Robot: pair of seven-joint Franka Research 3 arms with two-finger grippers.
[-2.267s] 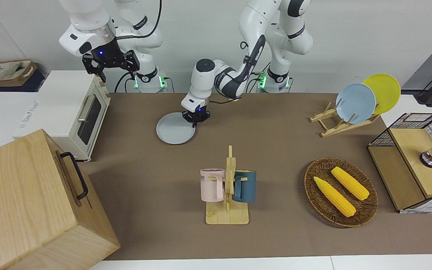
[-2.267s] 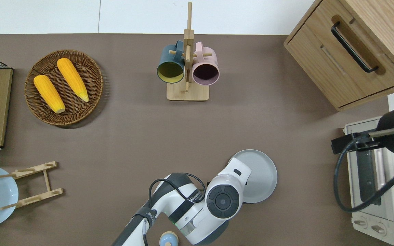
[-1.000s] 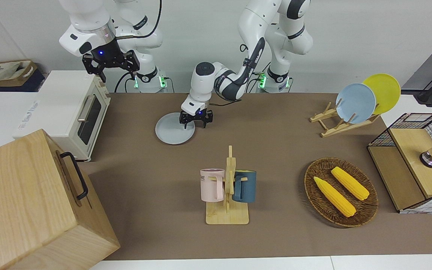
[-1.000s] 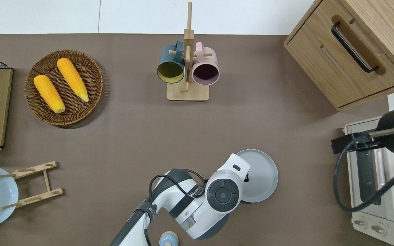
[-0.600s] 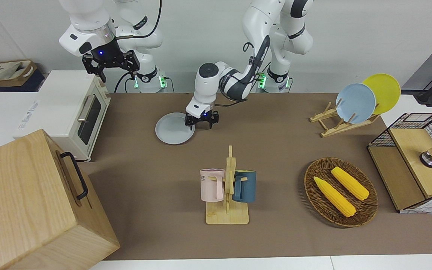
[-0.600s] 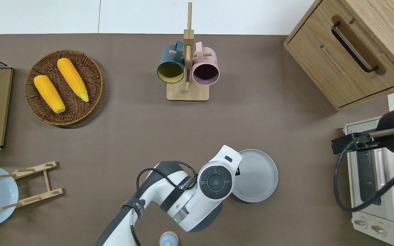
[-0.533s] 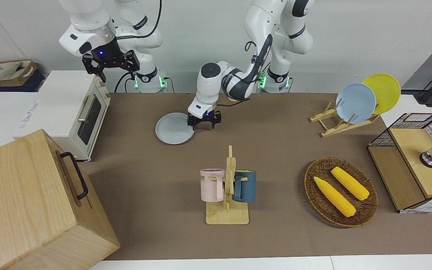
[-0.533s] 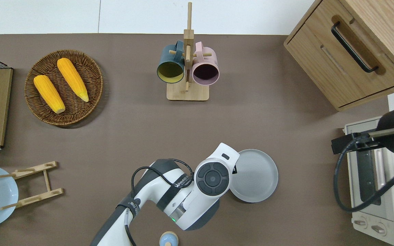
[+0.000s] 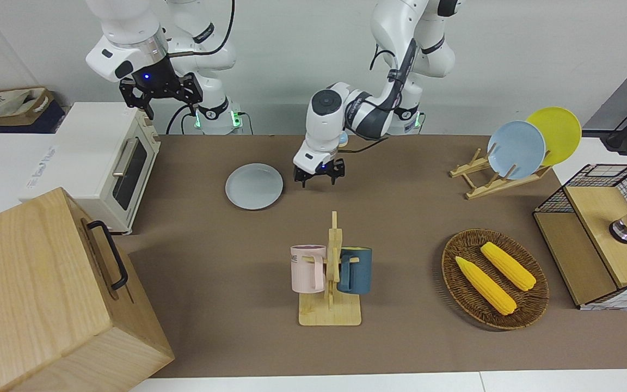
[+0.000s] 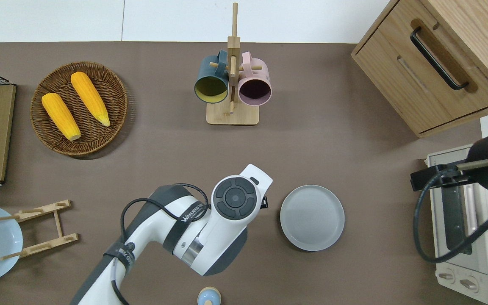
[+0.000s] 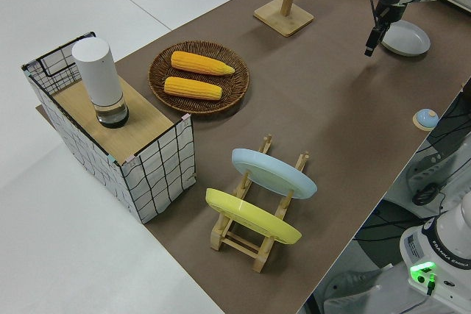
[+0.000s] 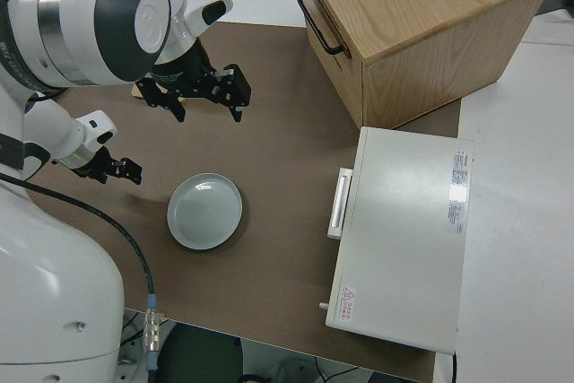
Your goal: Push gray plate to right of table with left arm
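The gray plate lies flat on the brown table, toward the right arm's end and close to the robots. My left gripper hangs open and holds nothing. It is apart from the plate, over bare table beside it toward the left arm's end. In the overhead view the left wrist hides most of this gripper. The right arm is parked, and its gripper is open with nothing in it.
A white toaster oven and a wooden cabinet stand at the right arm's end. A mug rack stands mid-table, farther from the robots. A corn basket, a plate rack and a wire basket fill the left arm's end.
My left gripper went from shut on the plate's rim to open, lifted off it and moved away toward the left arm's end. The plate has hardly shifted. The right arm has not moved.
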